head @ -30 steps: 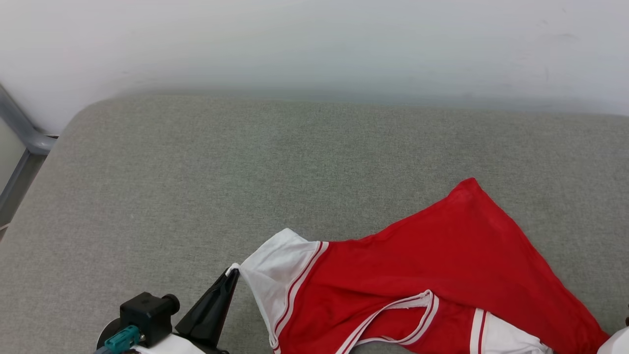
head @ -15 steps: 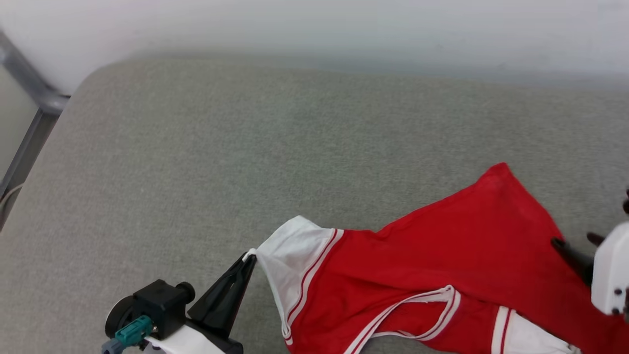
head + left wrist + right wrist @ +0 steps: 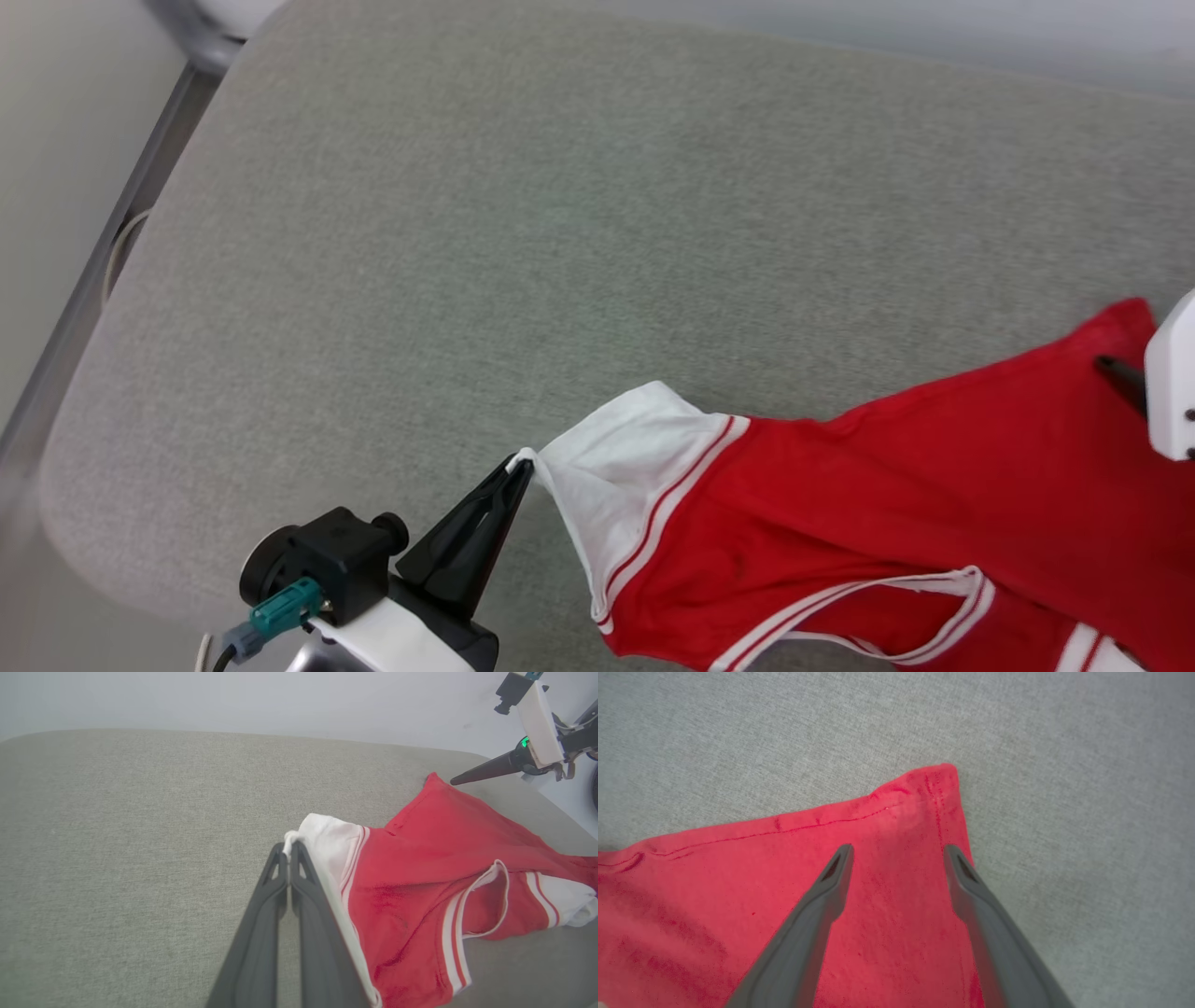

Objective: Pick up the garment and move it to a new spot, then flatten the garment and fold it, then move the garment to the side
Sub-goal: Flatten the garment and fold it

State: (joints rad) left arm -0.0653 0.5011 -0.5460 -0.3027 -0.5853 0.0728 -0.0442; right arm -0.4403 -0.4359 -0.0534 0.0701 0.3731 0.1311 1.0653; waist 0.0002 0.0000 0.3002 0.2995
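Red cloth with white sleeves, the garment (image 3: 887,485) lies rumpled on the near right part of a grey woven cushion (image 3: 467,233), whose far and left stretches are bare. A pale wall (image 3: 233,700) rises behind the cushion.

The left gripper (image 3: 523,464) sits low at the near edge, its two dark fingers pressed together and clamped on the white hem of one sleeve (image 3: 635,467). That sleeve is drawn out into a point towards the fingertips, and its red-and-white striped trim runs slantwise just behind. In the left wrist view the closed fingers meet on a small tuft of the white edge, with the sleeve fanning out to their right.

The striped collar (image 3: 486,896) forms an open loop on the red body, and the second white sleeve (image 3: 565,900) lies crumpled beyond it.

The right gripper (image 3: 896,851) has its fingers spread wide and grasps nothing. Both tips sit over the red fabric just inside a stitched corner of the hem (image 3: 943,772), which points away across the cushion. Whether the tips touch the cloth cannot be told. From the head view this gripper's white housing (image 3: 1172,383) enters at the right edge, one dark finger over the same red corner.
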